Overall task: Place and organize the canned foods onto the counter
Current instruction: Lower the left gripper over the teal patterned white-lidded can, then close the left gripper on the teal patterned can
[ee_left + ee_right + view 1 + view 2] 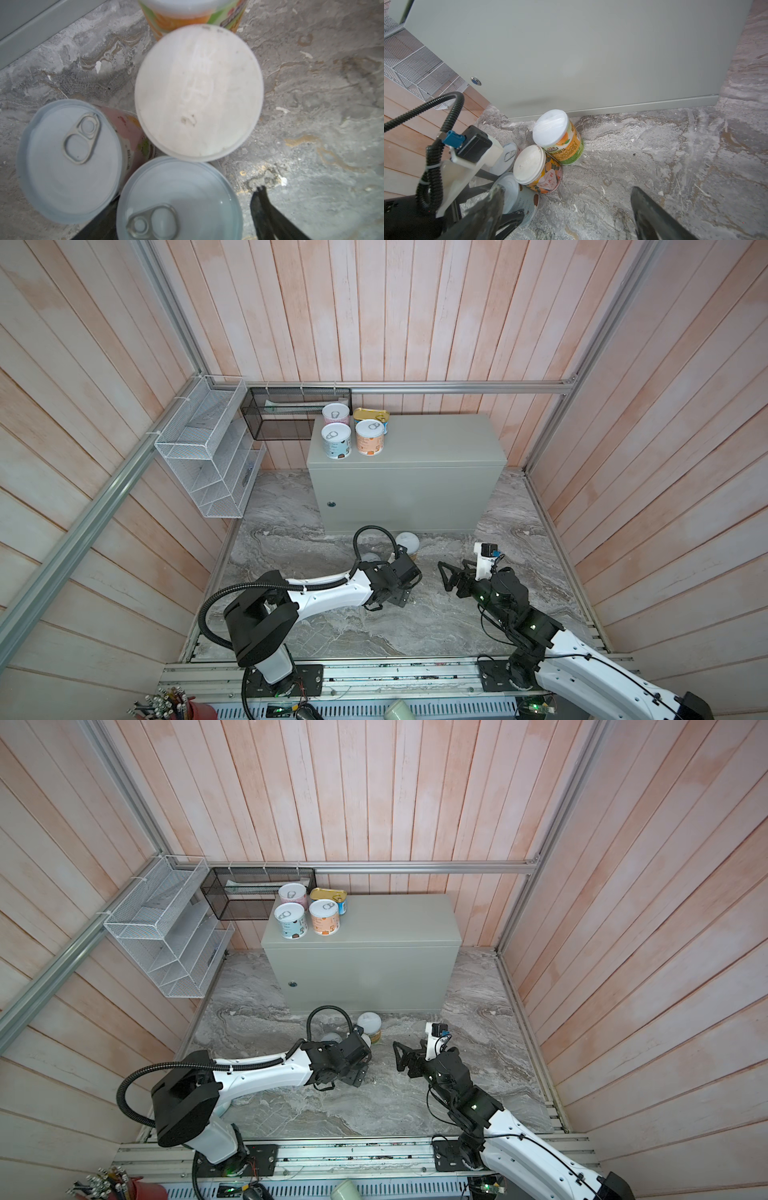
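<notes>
On the counter (436, 443), at its left back corner, stand a pink can (336, 414), a gold tin (371, 414), a blue can (336, 440) and an orange can (369, 436). Several more cans cluster on the marble floor before the counter: two white-lidded orange-green ones (558, 137) (197, 91), a pink pull-tab one (68, 160) and a pale blue pull-tab one (178, 203). My left gripper (185, 197) is open and straddles the pale blue can, one finger (261, 207) still apart from it. My right gripper (566, 188) hangs open over bare floor to the cluster's right.
A white wire rack (208, 448) and a black mesh rack (286, 410) hang on the left and back walls beside the counter. An aluminium rail (374, 672) runs along the front. A red cup of pens (174, 701) stands below it.
</notes>
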Controlling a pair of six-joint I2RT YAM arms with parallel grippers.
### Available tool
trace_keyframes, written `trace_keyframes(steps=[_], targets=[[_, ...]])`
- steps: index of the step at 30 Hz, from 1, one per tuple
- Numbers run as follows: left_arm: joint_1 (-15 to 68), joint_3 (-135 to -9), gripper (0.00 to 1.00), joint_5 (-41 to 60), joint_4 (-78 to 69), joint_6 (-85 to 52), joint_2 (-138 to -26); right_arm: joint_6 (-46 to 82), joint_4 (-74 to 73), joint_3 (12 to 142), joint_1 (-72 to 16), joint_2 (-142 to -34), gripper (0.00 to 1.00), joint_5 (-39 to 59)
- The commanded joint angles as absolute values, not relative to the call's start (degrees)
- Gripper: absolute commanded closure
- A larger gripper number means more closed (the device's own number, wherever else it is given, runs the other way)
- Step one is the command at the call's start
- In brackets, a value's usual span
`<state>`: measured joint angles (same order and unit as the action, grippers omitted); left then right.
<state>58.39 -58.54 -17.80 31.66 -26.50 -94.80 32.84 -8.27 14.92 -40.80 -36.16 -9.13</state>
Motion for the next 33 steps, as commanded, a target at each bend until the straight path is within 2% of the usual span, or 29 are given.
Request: trace_keyframes(steps=[1,9,16,33], targets=[[58.31,-60.12,0.11,-17.05,30.15,-25.36,-96.45,33.05,-6.88,14.60,-41.04,-35.04,0.05,-10.28],[58.35,-60.35,0.26,-16.70,29.53,-25.29,-96.33,33.22,-6.37,14.23,-41.03,-34.59,0.05,-10.30],[58.36,-60.23,0.34,-16.96,30.01,-25.41,-95.71,33.57,-6.75,13.89,-41.04,-34.59,0.04,-9.89],[58.27,-61.50,0.37,-14.59,29.27,-24.57,-93.92,34.12,-5.65,11.70,-41.04,-33.44,0.05,-6.04]])
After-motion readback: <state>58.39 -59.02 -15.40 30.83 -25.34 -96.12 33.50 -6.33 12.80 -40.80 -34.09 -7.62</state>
